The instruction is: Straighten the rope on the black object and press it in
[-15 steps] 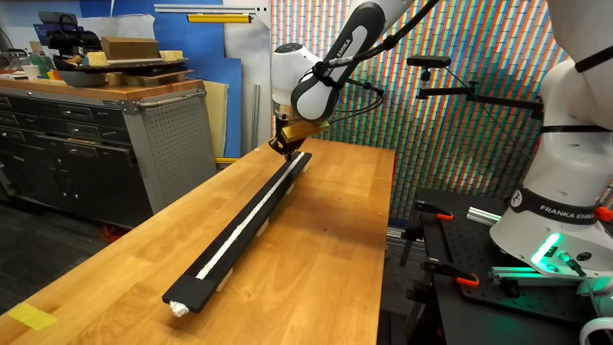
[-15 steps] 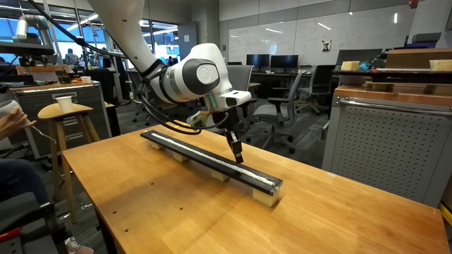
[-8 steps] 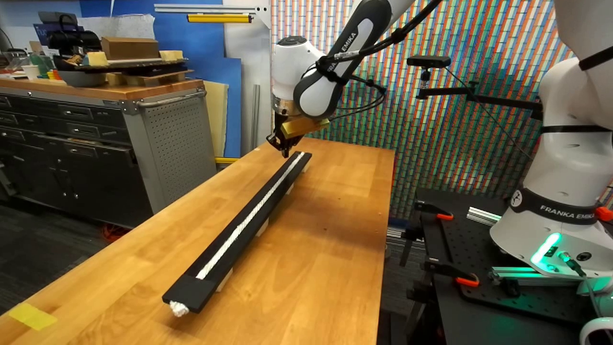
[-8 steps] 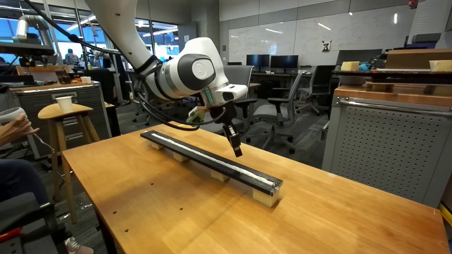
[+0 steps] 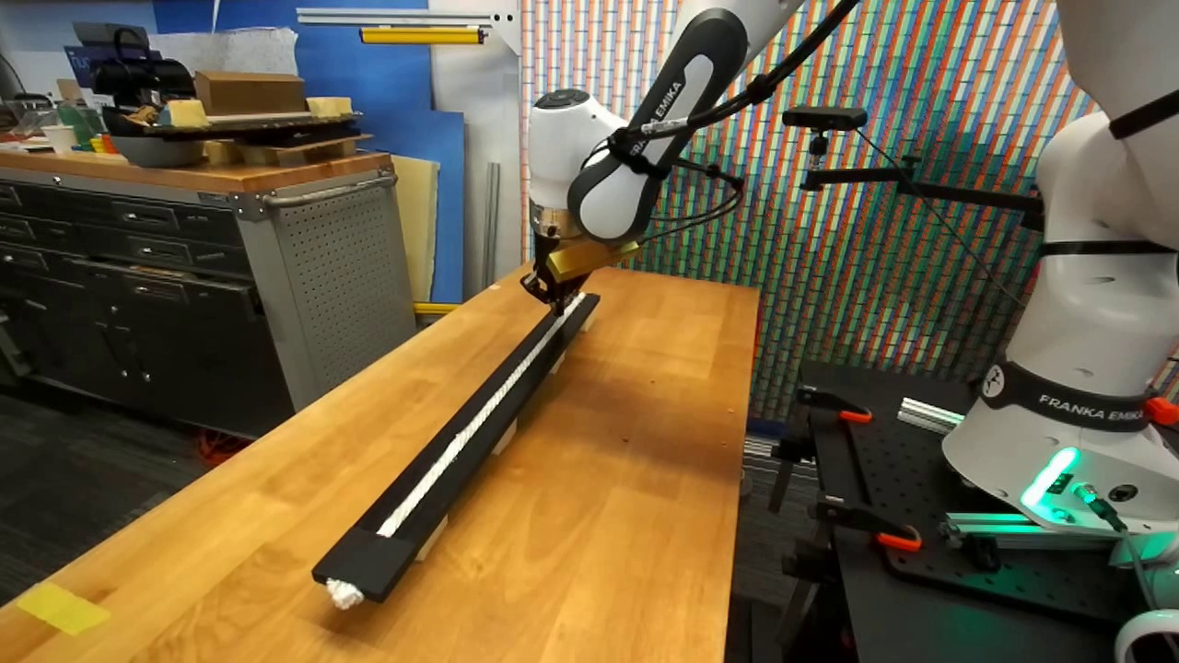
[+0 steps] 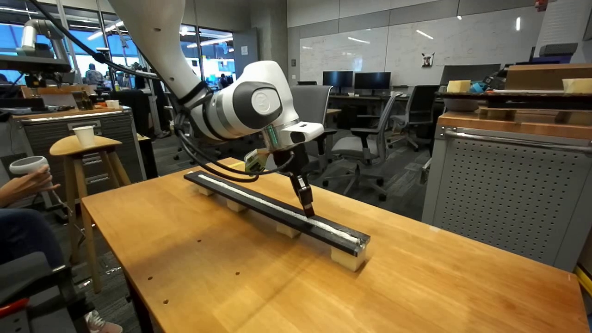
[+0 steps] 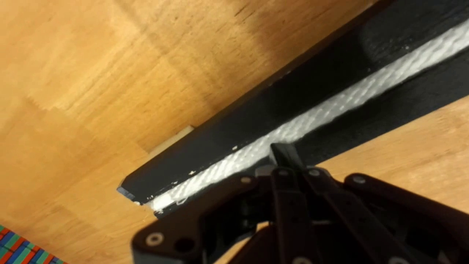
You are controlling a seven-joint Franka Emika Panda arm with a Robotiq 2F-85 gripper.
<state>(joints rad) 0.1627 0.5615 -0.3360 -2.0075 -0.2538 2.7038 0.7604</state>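
The black object (image 5: 370, 555) is a long grooved bar raised on small blocks above the table; it shows in both exterior views (image 6: 319, 235) and the wrist view (image 7: 238, 126). The white rope (image 5: 470, 428) runs nearly straight along its groove, also in an exterior view (image 6: 259, 200). One knotted rope end pokes out under the bar's end. In the wrist view the rope (image 7: 337, 106) lies along the groove, with a loose strand near the bar's far end. My gripper (image 7: 284, 146) is shut, fingertips together, down at the rope; it also shows in both exterior views (image 5: 558, 311) (image 6: 309, 213).
The bar stands on pale blocks (image 6: 348, 259) on a wooden table (image 6: 222, 296). Yellow tape (image 5: 63, 608) marks a table corner. A tool cabinet (image 5: 336, 276) stands beside the table. A person's hand (image 6: 25, 187) holds a white controller beyond the table.
My gripper rose away from the bar, then came down onto the rope. It stays shut. The rope and bar look unchanged.
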